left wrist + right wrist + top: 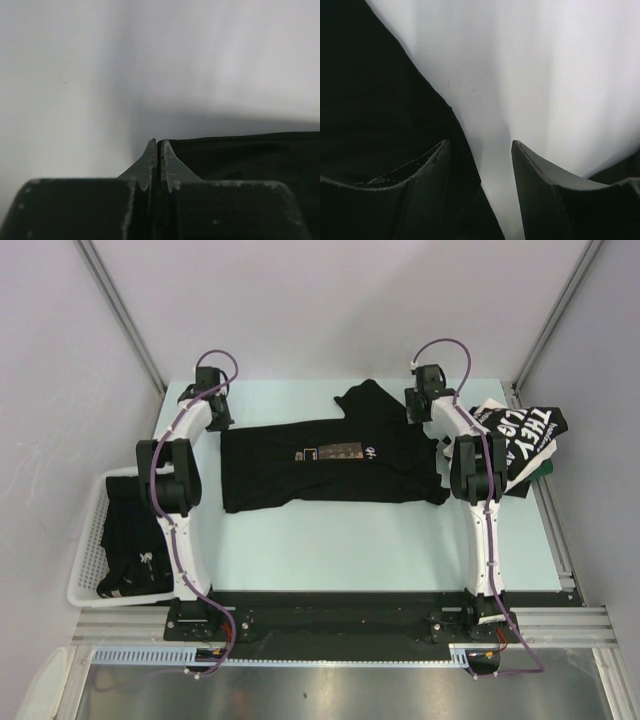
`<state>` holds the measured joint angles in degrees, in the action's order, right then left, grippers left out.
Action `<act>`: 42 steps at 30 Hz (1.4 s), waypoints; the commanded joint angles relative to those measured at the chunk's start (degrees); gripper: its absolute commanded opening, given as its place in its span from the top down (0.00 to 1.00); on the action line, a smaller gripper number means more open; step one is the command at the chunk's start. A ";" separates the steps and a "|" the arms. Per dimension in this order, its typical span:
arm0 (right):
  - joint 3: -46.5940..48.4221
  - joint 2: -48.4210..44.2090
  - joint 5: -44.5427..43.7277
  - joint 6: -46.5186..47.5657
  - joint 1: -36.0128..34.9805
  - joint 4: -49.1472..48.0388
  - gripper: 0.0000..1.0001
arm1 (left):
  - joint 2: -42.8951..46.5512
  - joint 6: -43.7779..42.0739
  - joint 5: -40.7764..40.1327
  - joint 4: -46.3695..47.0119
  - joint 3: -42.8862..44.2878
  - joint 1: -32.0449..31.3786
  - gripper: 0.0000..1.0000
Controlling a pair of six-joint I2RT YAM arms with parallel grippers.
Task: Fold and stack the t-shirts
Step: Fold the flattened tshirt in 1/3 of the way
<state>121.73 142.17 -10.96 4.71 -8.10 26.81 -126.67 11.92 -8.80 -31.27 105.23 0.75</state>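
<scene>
A black t-shirt (330, 468) with a rectangular orange-white chest print (330, 453) lies spread flat mid-table. My left gripper (219, 421) sits at its upper left corner. In the left wrist view the gripper (156, 143) is shut, and the shirt's edge (240, 155) runs into the thin gap between the tips. My right gripper (420, 408) is at the shirt's upper right by the sleeve. In the right wrist view it (480, 146) is open, with its left finger over the black cloth (370, 100) and bare table between the jaws. A black t-shirt with white block lettering (520, 430) lies folded on a stack at the right edge.
A white mesh basket (85, 540) at the left edge holds dark clothing (135, 540). Grey walls enclose the table on three sides. Bare pale table lies in front of the spread shirt (340, 540).
</scene>
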 commanded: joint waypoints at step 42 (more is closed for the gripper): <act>-7.30 -4.62 -2.14 -4.45 3.79 10.55 1.00 | 1.61 -0.85 -1.76 0.42 -1.08 1.97 1.00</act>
<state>115.31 137.58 -8.19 -0.36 -6.02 33.04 -127.61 11.53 -11.29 -32.21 103.85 1.61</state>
